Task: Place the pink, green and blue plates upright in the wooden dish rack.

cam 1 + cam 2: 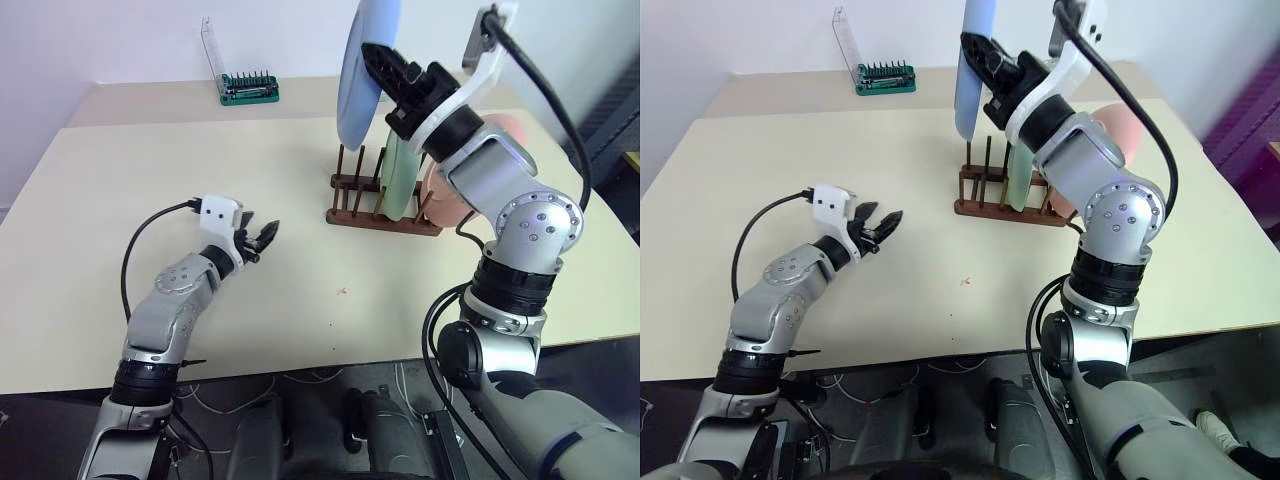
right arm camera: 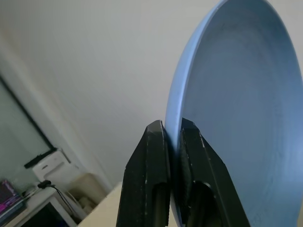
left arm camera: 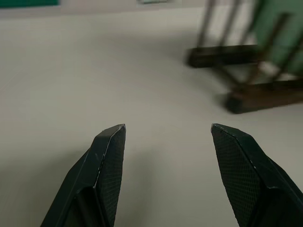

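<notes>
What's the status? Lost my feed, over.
Right gripper shut on blue plate, held above rack. Left gripper open, empty. Green plate and pink plate racked. Nothing blocking.

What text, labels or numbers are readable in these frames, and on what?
None readable.
Blue plate, green plate, pink plate, rack: no markings show.
Green holder at the table's far edge: no legible print; any is too small to tell.
Left gripper, right gripper: no lettering visible.
</notes>
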Motion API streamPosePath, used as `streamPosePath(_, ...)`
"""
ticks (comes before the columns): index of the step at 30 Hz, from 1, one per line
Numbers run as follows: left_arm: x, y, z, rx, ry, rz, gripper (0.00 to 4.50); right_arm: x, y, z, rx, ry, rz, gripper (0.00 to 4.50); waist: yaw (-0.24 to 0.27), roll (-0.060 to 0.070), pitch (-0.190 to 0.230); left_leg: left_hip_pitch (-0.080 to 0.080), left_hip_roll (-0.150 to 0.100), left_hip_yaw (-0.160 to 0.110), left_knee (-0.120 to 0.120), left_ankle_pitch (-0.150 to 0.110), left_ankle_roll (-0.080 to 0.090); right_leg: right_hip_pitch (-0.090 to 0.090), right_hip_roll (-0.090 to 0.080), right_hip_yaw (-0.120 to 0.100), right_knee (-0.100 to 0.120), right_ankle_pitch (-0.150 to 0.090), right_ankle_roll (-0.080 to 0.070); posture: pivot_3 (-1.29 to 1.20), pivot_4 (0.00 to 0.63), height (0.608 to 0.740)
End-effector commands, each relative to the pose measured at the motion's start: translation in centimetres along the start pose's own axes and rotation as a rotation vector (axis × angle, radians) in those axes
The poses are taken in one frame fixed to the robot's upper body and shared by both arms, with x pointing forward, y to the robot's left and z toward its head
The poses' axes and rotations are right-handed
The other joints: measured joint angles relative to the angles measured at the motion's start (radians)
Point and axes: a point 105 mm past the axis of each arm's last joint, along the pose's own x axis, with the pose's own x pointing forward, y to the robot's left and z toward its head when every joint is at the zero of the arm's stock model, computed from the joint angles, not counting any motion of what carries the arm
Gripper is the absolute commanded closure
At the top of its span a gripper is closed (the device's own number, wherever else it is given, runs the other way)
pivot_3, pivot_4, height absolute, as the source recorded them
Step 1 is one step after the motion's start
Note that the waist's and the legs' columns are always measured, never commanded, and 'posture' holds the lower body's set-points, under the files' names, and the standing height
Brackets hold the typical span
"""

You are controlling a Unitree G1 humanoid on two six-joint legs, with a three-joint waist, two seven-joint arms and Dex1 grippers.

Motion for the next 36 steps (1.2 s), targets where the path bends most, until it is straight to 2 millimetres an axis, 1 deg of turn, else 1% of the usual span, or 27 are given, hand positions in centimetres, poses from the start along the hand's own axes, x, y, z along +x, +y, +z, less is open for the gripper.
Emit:
streamPosePath(1,-0.4,-1.0,0.8,0.042,-0.03,-0.065,1.57,-0.2,0.5,-0.1,-0.001,0.014,-0.002,4.5,-0.006,0.0,0.0,0.0,0.0,0.0,0.0,0.0,0.0,0.0,0.0,0.0,0.0,0.0,0.0,0.0,0.15,0.73)
streamPosePath(6,-0.8,-1.6,0.8,0.044,-0.031,-0.1,1.57,0.0,-1.1,-1.0,0.041,0.063,-0.056,4.5,-0.007,0.0,0.0,0.0,0.0,-0.001,0.0,0.0,0.0,0.0,0.0,0.0,0.0,0.0,0.0,0.0,0.15,0.73)
streamPosePath(10,-0.9,-1.9,0.7,0.035,-0.027,-0.102,1.57,0.7,-2.5,-2.0,0.107,0.112,-0.097,4.5,-0.007,0.0,0.0,0.0,0.0,-0.001,0.0,0.0,0.0,0.0,0.0,0.0,0.0,0.0,0.001,0.0,0.15,0.73)
streamPosePath(14,-0.9,-1.8,0.6,0.031,-0.021,-0.093,1.57,1.3,-4.4,-2.7,0.173,0.144,-0.19,4.5,-0.008,0.0,0.0,0.0,0.0,-0.001,0.0,0.0,0.0,0.0,0.0,0.0,0.0,0.0,0.001,0.0,0.15,0.73)
streamPosePath(18,-0.8,-1.7,0.5,0.026,-0.02,-0.083,1.57,1.5,-5.1,-2.9,0.173,0.159,-0.221,4.5,-0.008,0.0,0.0,0.0,0.0,-0.001,0.0,0.0,0.0,0.0,0.001,0.0,0.0,0.0,0.001,0.0,0.15,0.73)
streamPosePath(20,-0.8,-1.8,0.5,0.026,-0.019,-0.085,1.53,1.5,-4.9,-2.8,0.169,0.155,-0.206,3.76,-0.007,0.0,0.0,0.0,0.0,-0.001,0.0,0.0,0.0,0.0,0.001,0.0,0.0,0.0,0.001,0.0,0.15,0.73)
streamPosePath(21,-0.8,-1.8,0.5,0.025,-0.019,-0.086,1.53,1.6,-4.6,-2.6,0.161,0.151,-0.196,3.46,-0.007,0.0,0.0,0.0,0.0,-0.001,0.0,0.0,0.0,0.0,0.0,0.0,0.0,0.0,0.001,0.0,0.15,0.73)
streamPosePath(23,-0.8,-1.9,0.5,0.021,-0.019,-0.088,1.53,1.8,-4.0,-2.1,0.129,0.138,-0.174,2.62,-0.008,0.0,0.0,0.0,0.0,-0.001,0.0,0.0,0.0,0.0,0.0,0.0,0.0,0.0,0.001,0.0,0.15,0.73)
streamPosePath(25,-0.8,-1.9,0.4,0.018,-0.019,-0.091,1.53,1.9,-3.6,-1.5,0.05,0.13,-0.158,1.72,-0.008,0.0,0.0,0.0,0.0,-0.001,0.0,0.0,0.0,0.0,0.001,0.0,0.0,0.0,0.001,0.0,0.15,0.73)
streamPosePath(26,-0.7,-2.1,0.5,0.015,-0.021,-0.096,1.53,1.8,-3.3,-1.0,-0.027,0.128,-0.146,1.28,-0.008,0.001,0.0,0.0,0.0,-0.001,0.0,0.0,0.0,0.0,0.001,0.0,0.0,0.0,0.001,0.0,0.15,0.73)
streamPosePath(28,-0.6,-2.3,0.6,0.006,-0.026,-0.107,1.53,1.7,-2.7,-0.1,-0.12,0.124,-0.124,1.28,-0.007,0.001,0.0,-0.001,0.0,-0.001,0.0,0.0,0.0,0.0,0.0,0.0,0.0,-0.001,0.001,0.0,0.15,0.73)
streamPosePath(30,-0.6,-2.5,0.6,0.001,-0.028,-0.115,1.53,1.6,-2.4,0.6,-0.174,0.122,-0.106,1.28,-0.007,0.001,0.0,-0.001,0.0,-0.001,0.0,0.0,0.001,0.0,0.0,0.0,0.0,-0.001,0.001,0.0,0.15,0.73)
streamPosePath(31,-0.5,-2.6,0.5,0.0,-0.027,-0.118,1.53,1.4,-2.3,1.1,-0.233,0.124,-0.101,1.28,-0.007,0.001,0.0,-0.001,0.0,-0.001,0.0,0.0,0.001,0.0,0.0,0.0,0.0,-0.001,0.001,0.0,0.15,0.73)
streamPosePath(34,-0.4,-2.8,0.5,-0.002,-0.025,-0.126,1.53,0.7,-2.6,2.2,-0.349,0.13,-0.111,1.28,-0.007,0.001,0.0,-0.001,0.0,-0.001,0.0,0.0,0.001,0.0,0.0,0.0,-0.001,-0.001,0.002,0.0,0.15,0.73)
streamPosePath(36,-0.4,-2.9,0.5,-0.003,-0.025,-0.13,1.53,-0.3,-3.0,3.3,-0.441,0.125,-0.113,1.28,-0.007,0.001,0.0,-0.001,0.0,-0.001,0.0,0.0,0.001,0.0,0.0,0.0,-0.001,-0.001,0.002,0.0,0.15,0.73)
